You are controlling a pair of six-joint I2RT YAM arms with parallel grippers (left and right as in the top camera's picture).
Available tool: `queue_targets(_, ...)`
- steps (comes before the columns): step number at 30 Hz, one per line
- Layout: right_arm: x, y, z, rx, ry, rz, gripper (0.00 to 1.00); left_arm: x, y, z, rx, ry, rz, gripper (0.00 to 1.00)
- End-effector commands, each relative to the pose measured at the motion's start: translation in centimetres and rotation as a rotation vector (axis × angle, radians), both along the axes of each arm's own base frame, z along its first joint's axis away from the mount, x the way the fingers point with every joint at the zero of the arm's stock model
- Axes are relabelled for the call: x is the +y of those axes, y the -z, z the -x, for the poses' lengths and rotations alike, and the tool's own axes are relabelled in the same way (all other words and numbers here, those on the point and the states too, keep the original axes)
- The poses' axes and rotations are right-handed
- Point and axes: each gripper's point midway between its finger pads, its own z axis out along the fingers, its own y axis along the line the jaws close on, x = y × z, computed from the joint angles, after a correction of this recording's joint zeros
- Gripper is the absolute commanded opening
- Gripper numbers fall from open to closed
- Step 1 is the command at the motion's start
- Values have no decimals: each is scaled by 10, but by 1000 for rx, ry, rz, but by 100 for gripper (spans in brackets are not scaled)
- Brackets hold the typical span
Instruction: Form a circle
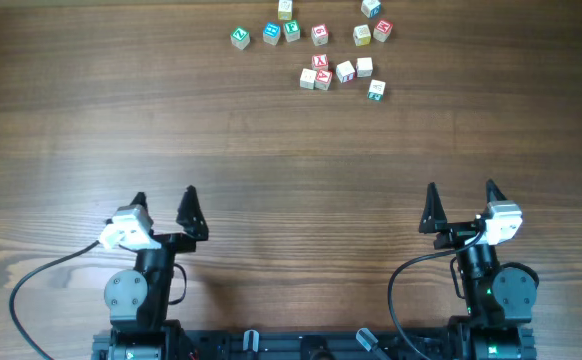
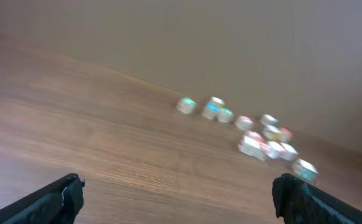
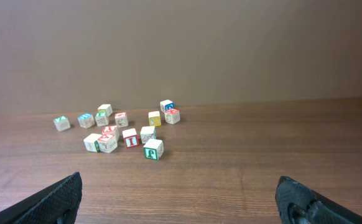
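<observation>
Wooden table (image 1: pixel 71 120): broad open wood lies between the arms and the far edge. The left gripper (image 1: pixel 164 197) hangs near the front, jaws wide and empty. A cluster of three letter cubes (image 1: pixel 316 74) sits far back at centre, its pale pair lying side by side left to right with the red-faced cube behind. Other letter cubes (image 1: pixel 271 33) are scattered around it. The right gripper (image 1: pixel 461 190) is also wide and empty.
</observation>
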Motion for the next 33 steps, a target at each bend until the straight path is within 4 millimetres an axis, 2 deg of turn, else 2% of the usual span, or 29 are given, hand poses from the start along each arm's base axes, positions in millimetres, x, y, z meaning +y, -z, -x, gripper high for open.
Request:
queue_targets(1, 0, -1, 0, -8, 2, 4, 100, -38, -22, 11, -38, 226, 1, 100)
queue_targets(6, 0, -1, 0, -8, 2, 4, 100, -39, -68, 25, 52, 236, -31, 100)
queue_targets(9, 0, -1, 0, -8, 2, 4, 100, -41, -107, 19, 118, 248, -30, 100)
queue_targets(12, 0, -1, 0, -8, 2, 4, 100, -52, -147, -3, 187, 318, -8, 100)
queue_targets(15, 0, -1, 0, -8, 2, 4, 100, -64, -173, -34, 287, 372, 9, 100)
queue_targets(19, 0, -1, 0, -8, 2, 4, 100, -94, -192, -75, 396, 466, -16, 100)
queue_targets(24, 0, -1, 0, -8, 2, 4, 100, -143, -188, -132, 472, 550, -127, 100)
queue_targets(26, 0, -1, 0, -8, 2, 4, 100, -172, -173, -162, 468, 580, -153, 100)
queue_targets(29, 0, -1, 0, -8, 2, 4, 100, -207, -156, -191, 420, 629, -163, 100)
queue_targets(31, 0, -1, 0, -8, 2, 4, 100, -228, -145, -209, 383, 649, -167, 100)
queue_targets(33, 0, -1, 0, -8, 2, 4, 100, -239, -129, -230, 359, 612, -184, 100)
